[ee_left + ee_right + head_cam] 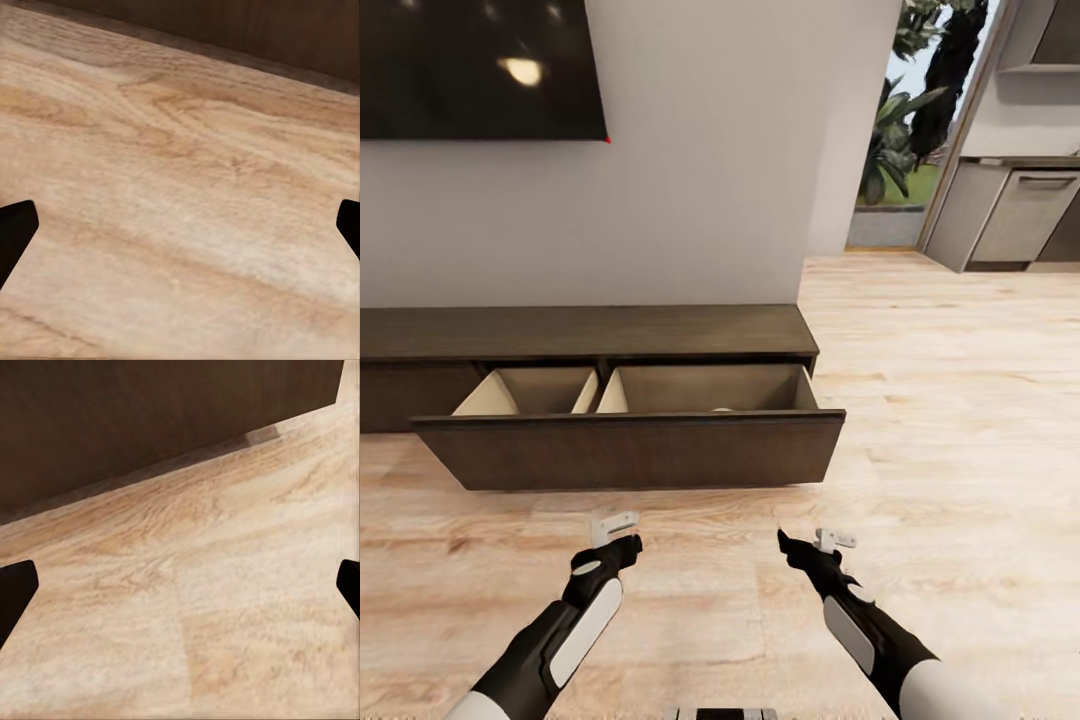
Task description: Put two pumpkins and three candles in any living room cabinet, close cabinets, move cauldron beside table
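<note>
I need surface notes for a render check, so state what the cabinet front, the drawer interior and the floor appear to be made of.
The cabinet front looks like dark-brown wood, matte, with faint horizontal grain and no handles. The drawer interior looks like pale beige board, smooth and without visible grain; its material is uncertain. The floor looks like light wood planks, with wavy grain visible in both wrist views.

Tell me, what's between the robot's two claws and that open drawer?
Only bare wooden floor, seen in the head view, separates both grippers, left and right, from the cabinet.

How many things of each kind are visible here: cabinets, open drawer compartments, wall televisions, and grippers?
Cabinets: at least 3
Open drawer compartments: 2 (left, right)
Wall television: 1
Grippers: 2 (left gripper, right gripper)
Total: at least 8
</note>
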Motion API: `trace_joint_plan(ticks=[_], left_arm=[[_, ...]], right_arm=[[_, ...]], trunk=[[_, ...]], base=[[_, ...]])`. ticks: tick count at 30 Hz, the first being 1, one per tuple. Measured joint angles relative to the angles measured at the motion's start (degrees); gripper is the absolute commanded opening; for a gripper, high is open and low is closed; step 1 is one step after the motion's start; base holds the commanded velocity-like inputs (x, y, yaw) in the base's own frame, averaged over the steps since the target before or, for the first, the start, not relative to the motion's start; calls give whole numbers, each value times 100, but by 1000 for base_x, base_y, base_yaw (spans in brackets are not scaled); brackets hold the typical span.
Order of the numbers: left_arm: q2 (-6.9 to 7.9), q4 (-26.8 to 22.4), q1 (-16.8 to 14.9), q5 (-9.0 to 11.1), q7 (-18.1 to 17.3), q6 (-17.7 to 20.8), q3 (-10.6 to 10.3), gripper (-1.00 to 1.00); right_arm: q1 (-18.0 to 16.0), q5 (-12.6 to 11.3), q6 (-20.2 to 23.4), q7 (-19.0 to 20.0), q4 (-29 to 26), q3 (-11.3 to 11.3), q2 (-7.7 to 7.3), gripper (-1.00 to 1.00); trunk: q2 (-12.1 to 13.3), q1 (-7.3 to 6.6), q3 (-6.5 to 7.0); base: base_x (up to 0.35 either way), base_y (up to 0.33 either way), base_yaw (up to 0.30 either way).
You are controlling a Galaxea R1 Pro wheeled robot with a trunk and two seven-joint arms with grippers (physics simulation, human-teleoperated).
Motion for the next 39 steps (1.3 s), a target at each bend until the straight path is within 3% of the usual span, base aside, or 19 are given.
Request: trace_joint_plan(ticks=[3,6,9,13,15,17,20,22,34,39], left_arm=[[-10,55,0,-2,-4,-282,-47,100],[18,94,-1,-13,-11,-577,-297,100],[29,230,-1,-18,-20,-1468,-661,100],[47,258,0,-68,-9,-2016,-998,100],[74,260,0,-79,-5,-2094,-1051,100],[158,260,0,-249,-6,-2135,-1082,100],[218,237,0,-1006,-2,-2162,-1085,100],[229,232,0,-1184,-4,-2165,-1081,100],[276,197,8,-1335,-39,-2166,-1087,100],[315,-12,99,-1353,-240,-2160,-1088,100]], right_arm=[[0,26,-385,35,90,8,64,100],[1,61,-566,15,106,25,127,100],[1,518,-1215,27,69,21,168,100],[1,1079,-2353,-16,113,-10,187,100],[1,1177,-2550,-23,121,-15,190,100],[0,1217,-2624,-26,134,-20,194,100],[-1,1240,-2669,-28,133,-32,192,100],[-4,1252,-2705,-28,117,-29,187,100],[0,1298,-3089,30,96,11,184,100],[-4,1299,-3436,32,107,6,190,100]], trunk=[[-4,8,-66],[-8,15,-133],[-12,23,-200],[-18,33,-288],[-20,39,-333],[-23,44,-377],[-27,51,-444],[-30,57,-488],[-46,87,-754],[-46,87,-755]], base=[[0,0,0],[0,0,0],[0,0,0],[0,0,0],[0,0,0],[0,0,0],[0,0,0],[0,0,0],[0,0,0],[0,0,0]])
